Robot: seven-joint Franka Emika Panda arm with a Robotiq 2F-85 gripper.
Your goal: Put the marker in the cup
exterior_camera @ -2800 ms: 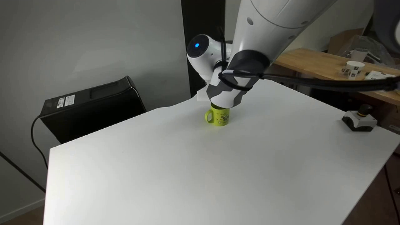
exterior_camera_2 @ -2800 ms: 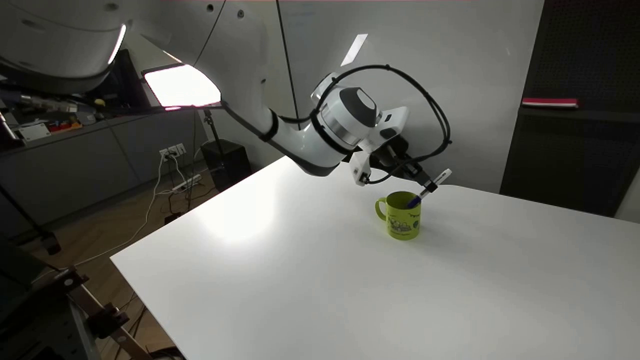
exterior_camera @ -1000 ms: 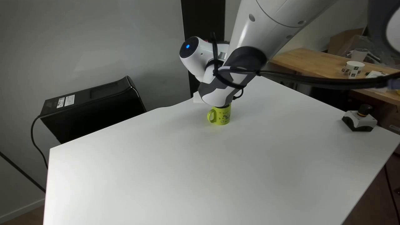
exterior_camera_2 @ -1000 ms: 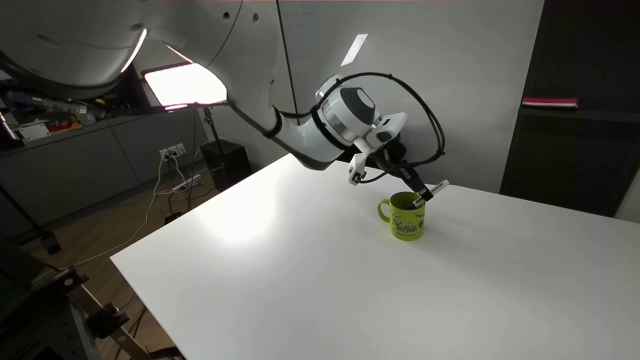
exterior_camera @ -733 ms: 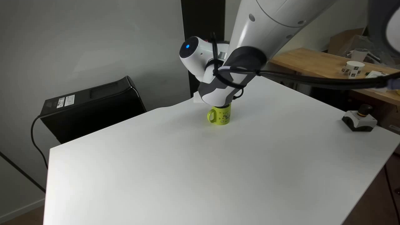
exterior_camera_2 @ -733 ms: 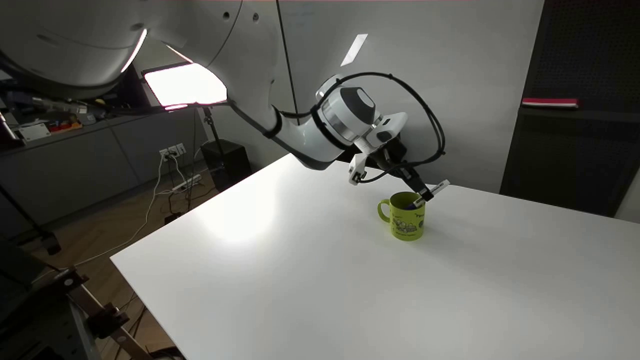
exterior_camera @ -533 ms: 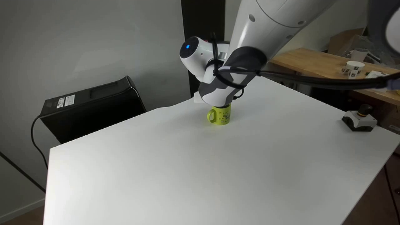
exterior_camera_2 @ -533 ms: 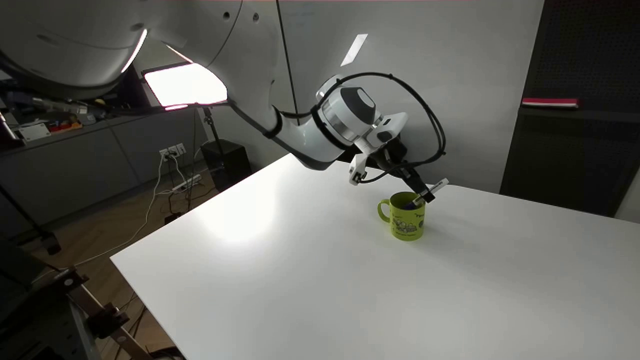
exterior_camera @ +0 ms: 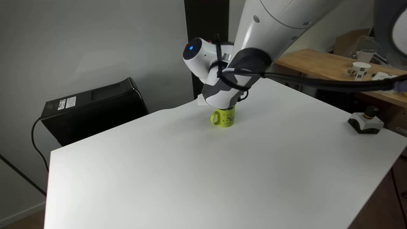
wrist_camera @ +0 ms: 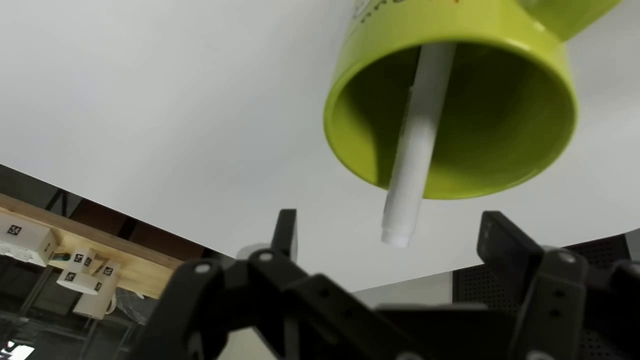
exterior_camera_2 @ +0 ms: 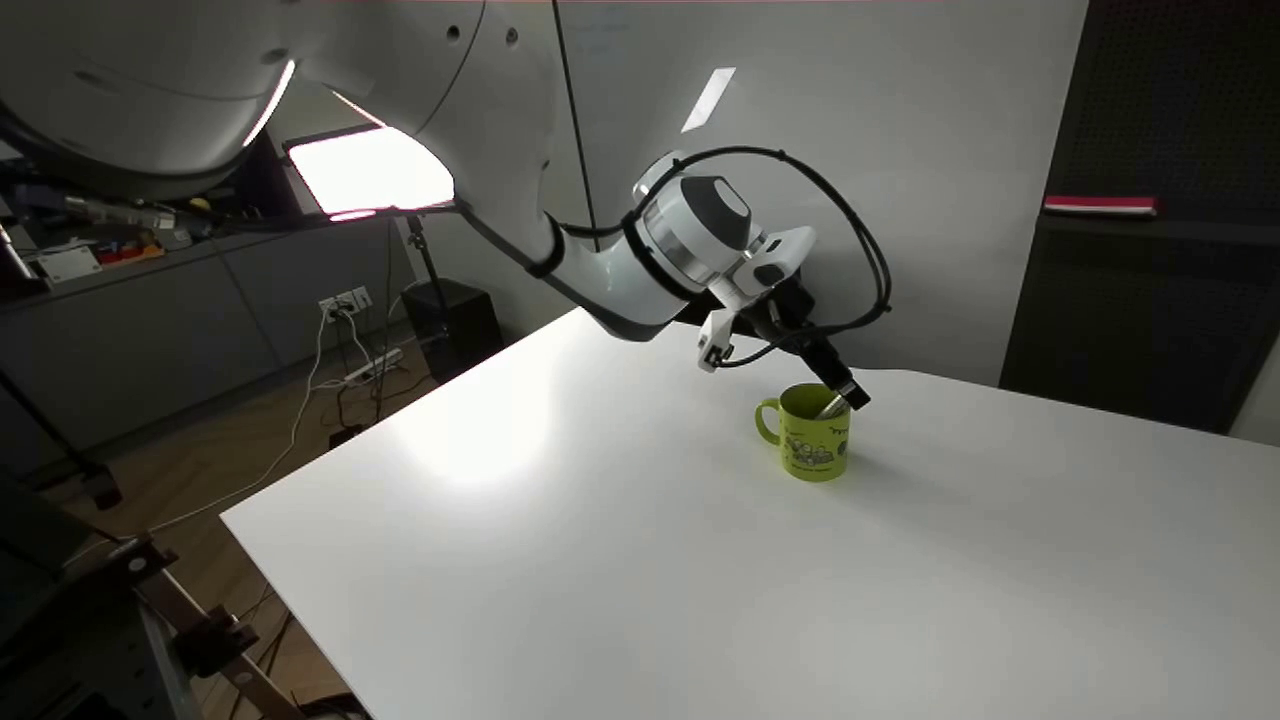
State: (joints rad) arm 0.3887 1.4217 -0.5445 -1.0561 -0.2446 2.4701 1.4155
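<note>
- release step, i'd guess: left to right, cup (exterior_camera_2: 812,447) upright, marker (exterior_camera_2: 832,407) leaning inside with its end out past the rim, claw (exterior_camera_2: 853,392) spread wide and gripping nothing (wrist view)
- next move prob wants a clean back-off without knocking that marker
- counts: one cup, near the far edge of the table (exterior_camera_2: 1000,560); one marker; one claw

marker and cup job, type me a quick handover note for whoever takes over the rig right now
Tool: open, with gaps either side of the marker in the wrist view.
Marker: tilted in the cup, one end inside, the other poking out over the rim.
Cup: upright on the table.
Done: marker is in the cup and not gripped.
Left: probably just backing the tool away; go gently, since it sits close to the cup.
</note>
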